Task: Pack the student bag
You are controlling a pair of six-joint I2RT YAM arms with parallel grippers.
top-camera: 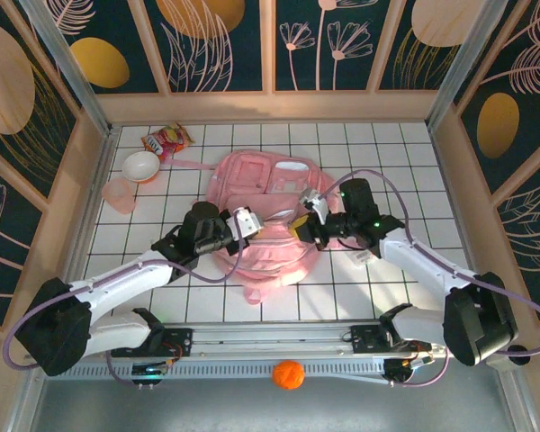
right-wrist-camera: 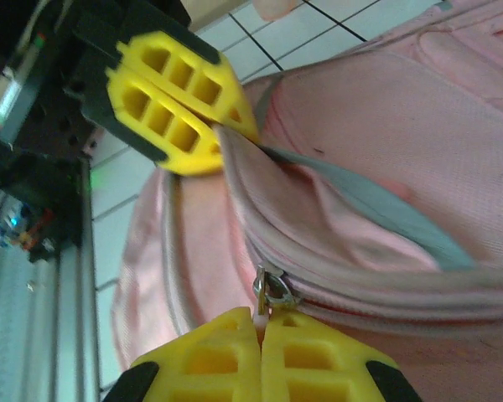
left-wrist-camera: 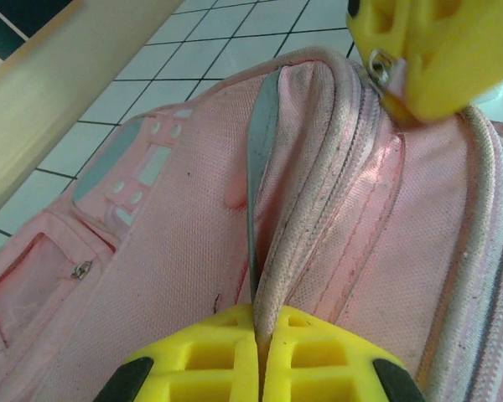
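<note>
1. We place the student bag [top-camera: 252,175] flat in the middle of the tiled table [top-camera: 405,171], between the two arms.
2. Left gripper [left-wrist-camera: 257,352]: jaws closed, pinching a raised seam [left-wrist-camera: 306,209] of the bag beside the zip.
3. Right gripper [right-wrist-camera: 261,356]: jaws closed on the metal zip pull [right-wrist-camera: 271,293]; it sits just across the seam from the left one.
4. A slit of grey lining [left-wrist-camera: 264,151] shows along the zip, so we judge the compartment only partly open; how far the zip runs we cannot tell.
5. Outside the bag: snack packet [top-camera: 166,140], bowl [top-camera: 141,166] and pink cup [top-camera: 119,194] at the far left of the table; orange ball [top-camera: 288,373] by the near rail.
6. Our call: early stage; opening under way; nothing seen packed; loading and zipping shut are left.
</note>
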